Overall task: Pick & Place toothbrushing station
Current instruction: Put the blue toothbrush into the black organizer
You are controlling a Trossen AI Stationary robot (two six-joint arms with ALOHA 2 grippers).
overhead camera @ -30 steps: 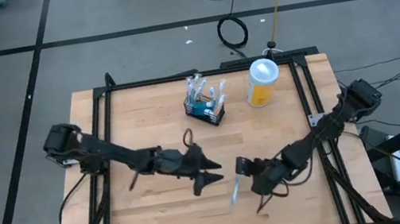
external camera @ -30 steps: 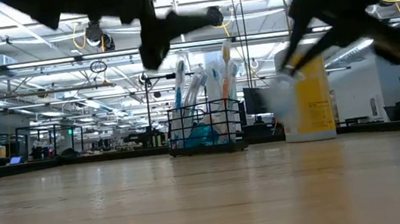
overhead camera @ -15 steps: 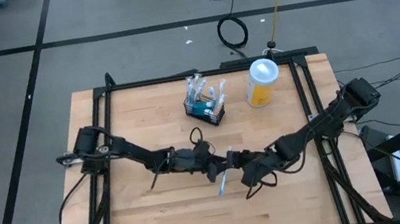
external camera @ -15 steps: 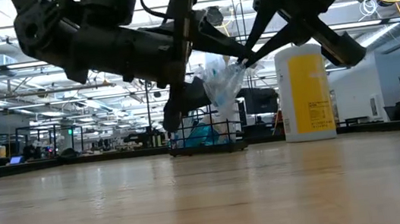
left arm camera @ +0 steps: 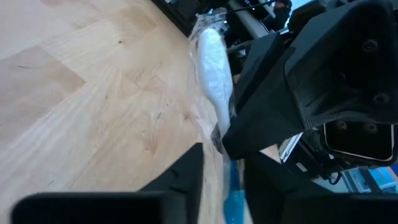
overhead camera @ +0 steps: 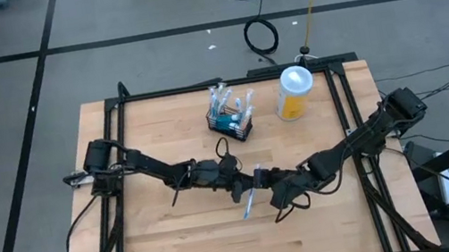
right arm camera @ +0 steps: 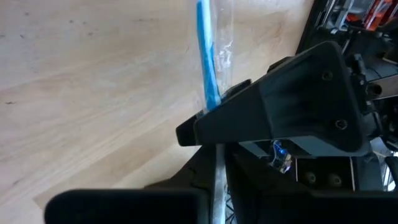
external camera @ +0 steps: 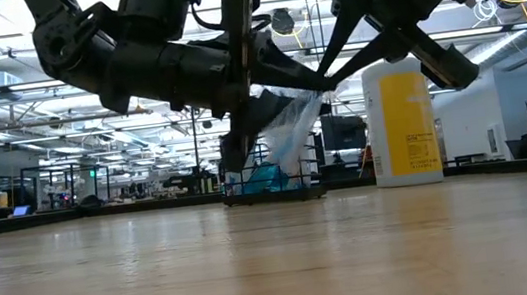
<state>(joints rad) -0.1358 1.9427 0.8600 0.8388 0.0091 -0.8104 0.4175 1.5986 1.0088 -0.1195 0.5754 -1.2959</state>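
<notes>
Both arms cross mid-table, left gripper (overhead camera: 241,176) and right gripper (overhead camera: 263,185) meeting over the wrapped toothbrush (overhead camera: 248,197), so your centre is blocked. Far edge: toothbrushing station (overhead camera: 232,113) and yellow cup (overhead camera: 293,91), gap between them. Near strip of table (overhead camera: 181,250) is free.

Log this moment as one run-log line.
stage: handover above table | right claw: holding wrapped toothbrush | left claw: closing on it | caddy: back centre

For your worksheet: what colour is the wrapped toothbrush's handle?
Blue; the toothbrush shows best in the right wrist view.
</notes>
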